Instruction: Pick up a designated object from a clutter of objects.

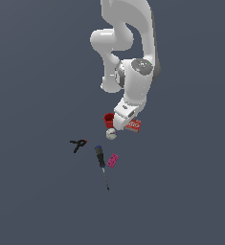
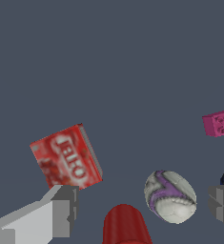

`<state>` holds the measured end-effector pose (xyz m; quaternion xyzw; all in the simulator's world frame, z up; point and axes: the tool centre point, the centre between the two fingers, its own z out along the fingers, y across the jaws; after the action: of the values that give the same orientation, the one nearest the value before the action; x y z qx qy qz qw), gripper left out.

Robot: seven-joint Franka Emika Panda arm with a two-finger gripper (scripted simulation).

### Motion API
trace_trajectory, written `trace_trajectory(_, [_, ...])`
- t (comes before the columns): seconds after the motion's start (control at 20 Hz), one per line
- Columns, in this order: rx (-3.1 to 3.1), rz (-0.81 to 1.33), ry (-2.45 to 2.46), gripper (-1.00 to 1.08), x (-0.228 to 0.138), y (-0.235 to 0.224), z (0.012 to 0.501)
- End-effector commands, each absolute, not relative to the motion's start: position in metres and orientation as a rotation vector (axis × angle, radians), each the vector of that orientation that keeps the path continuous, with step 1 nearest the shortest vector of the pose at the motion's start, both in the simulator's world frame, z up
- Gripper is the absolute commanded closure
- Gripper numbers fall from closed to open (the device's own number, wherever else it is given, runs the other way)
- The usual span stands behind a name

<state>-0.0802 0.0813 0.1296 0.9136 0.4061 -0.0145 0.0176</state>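
Observation:
The red box with white lettering lies flat on the grey floor, next to the red cup. My gripper hangs just above these, between the cup and the box. In the wrist view the gripper is open and empty. The red box lies just beyond one fingertip, outside the gap. The red cup and the white ball show between the fingers. Whether the fingers touch anything cannot be told.
The white ball sits beside the cup. A black clamp lies toward the exterior view's left. A black-handled screwdriver and a pink block lie nearer the camera; the block also shows in the wrist view.

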Motion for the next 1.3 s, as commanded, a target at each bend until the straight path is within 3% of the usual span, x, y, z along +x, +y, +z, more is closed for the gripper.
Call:
trace_trajectory(0.0, [2.783, -0.036, 1.394, -0.92, -0.094, 0.092, 0.113])
trace_trajectory(0.6, [2.590, -0.005, 1.772, -0.92, -0.142, 0.122, 0.070])
trace_trajectory(1.25, [2.567, -0.002, 1.811, -0.92, -0.149, 0.124, 0.058])
